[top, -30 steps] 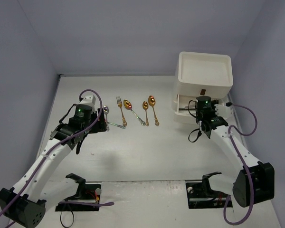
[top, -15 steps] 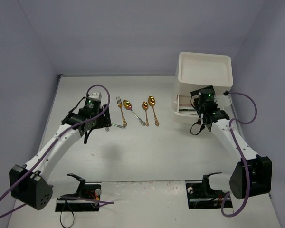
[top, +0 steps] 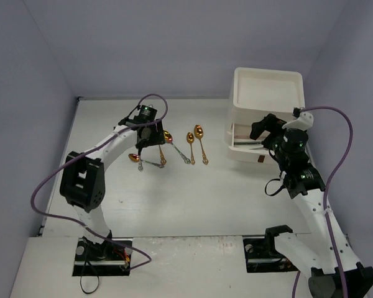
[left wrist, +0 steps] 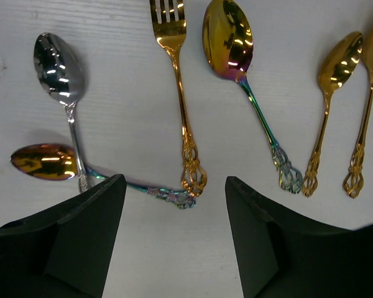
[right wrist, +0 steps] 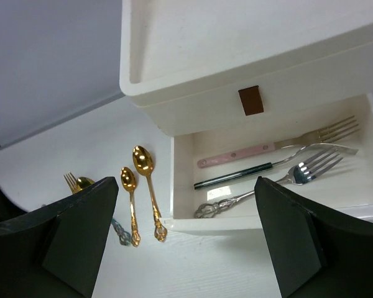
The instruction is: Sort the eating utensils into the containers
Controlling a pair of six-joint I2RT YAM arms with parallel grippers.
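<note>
Several eating utensils lie on the table in the left wrist view: a silver spoon [left wrist: 58, 62], a gold fork [left wrist: 177, 93], a gold spoon with a rainbow handle [left wrist: 227, 34], two small gold spoons [left wrist: 337, 65] and a copper spoon [left wrist: 43, 161] lying crosswise. My left gripper [left wrist: 174, 242] hangs open just above them, by the fork's handle end, with nothing between its fingers. The cream cabinet [top: 267, 102] has one drawer [right wrist: 180, 186] pulled out. In it lie a pink-handled fork [right wrist: 248, 153], a dark-handled fork [right wrist: 236, 176] and a silver fork [right wrist: 248, 197]. My right gripper [right wrist: 186, 248] is open and empty in front of it.
The cabinet's flat tray-like top [right wrist: 236, 37] stands above the open drawer. Grey walls close in the table on the left, back and right. Purple cables loop over both arms. Bare tabletop [top: 193, 198] lies between the utensils and the arm bases.
My left gripper has swung right and forward over the row of utensils. My right gripper has opened and drawn back and up from the open drawer.
</note>
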